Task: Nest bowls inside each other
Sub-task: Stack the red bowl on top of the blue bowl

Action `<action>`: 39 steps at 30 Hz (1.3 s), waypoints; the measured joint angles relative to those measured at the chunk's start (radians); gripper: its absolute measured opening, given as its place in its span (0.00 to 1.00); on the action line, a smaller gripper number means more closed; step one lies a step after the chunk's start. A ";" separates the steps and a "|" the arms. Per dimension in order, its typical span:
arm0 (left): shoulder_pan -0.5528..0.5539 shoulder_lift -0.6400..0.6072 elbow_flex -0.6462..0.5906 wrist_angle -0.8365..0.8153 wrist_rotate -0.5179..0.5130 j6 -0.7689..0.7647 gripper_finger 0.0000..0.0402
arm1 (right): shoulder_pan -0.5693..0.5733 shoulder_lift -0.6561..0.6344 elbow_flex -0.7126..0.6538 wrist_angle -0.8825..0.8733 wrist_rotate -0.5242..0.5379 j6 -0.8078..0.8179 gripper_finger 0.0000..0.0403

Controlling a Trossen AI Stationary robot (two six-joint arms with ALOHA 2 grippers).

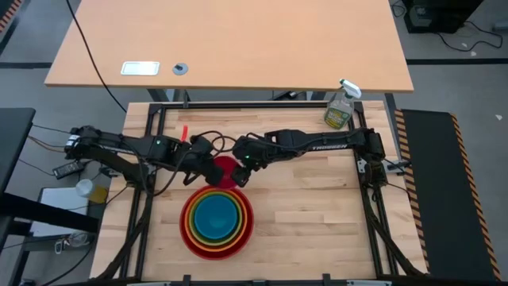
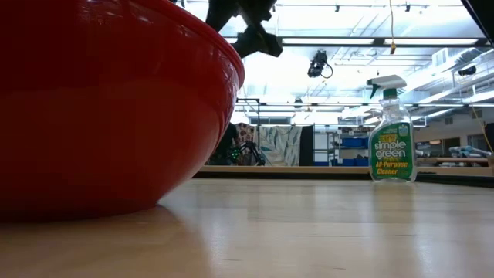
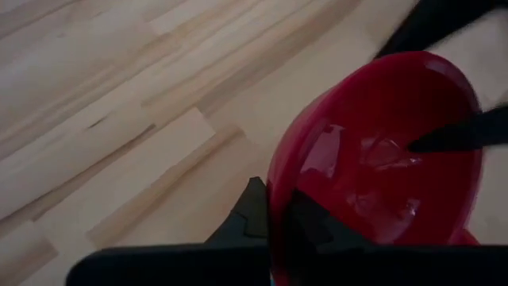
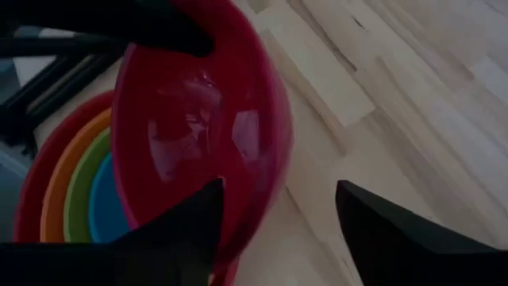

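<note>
The smallest, magenta-red bowl hangs in the air just beyond the stack, mouth up and tilted. The stack sits on the table: the red bowl holds the orange, lime green and blue ones. My left gripper is shut on the small bowl's rim on its left side. My right gripper is open at the opposite rim, with one finger over the bowl's inside and the other outside. My left gripper pinches the small bowl's rim, one finger inside and one outside, coming slanting down from the table's left. The bowl is lifted clear and tilted. My right gripper's open fingers straddle the far rim; whether they touch it, I cannot tell.
A clear spray bottle with a green label stands at the table's far right corner. Bare wood lies to the right of the stack. A light desk stands beyond the table's far edge.
</note>
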State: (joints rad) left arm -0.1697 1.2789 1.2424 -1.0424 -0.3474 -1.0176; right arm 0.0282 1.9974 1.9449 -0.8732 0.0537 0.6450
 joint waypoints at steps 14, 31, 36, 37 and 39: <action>-0.037 -0.039 0.002 0.061 0.066 0.095 0.03 | -0.036 -0.051 -0.005 -0.153 0.052 -0.104 0.67; -0.048 -0.089 0.000 0.133 0.061 0.108 0.04 | -0.058 -0.050 0.078 -0.115 0.029 -0.049 0.67; -0.087 -0.132 0.000 0.087 0.068 0.161 0.04 | -0.070 -0.051 0.136 -0.200 0.030 -0.102 0.67; -0.100 -0.133 0.001 0.080 0.090 0.178 0.04 | -0.070 -0.056 0.137 -0.221 0.027 -0.122 0.67; -0.135 -0.132 0.001 0.061 0.153 0.207 0.04 | -0.070 -0.057 0.137 -0.268 0.011 -0.165 0.67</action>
State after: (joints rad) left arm -0.3045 1.1471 1.2433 -0.9818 -0.1941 -0.8106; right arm -0.0413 1.9402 2.0815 -1.1415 0.0647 0.4801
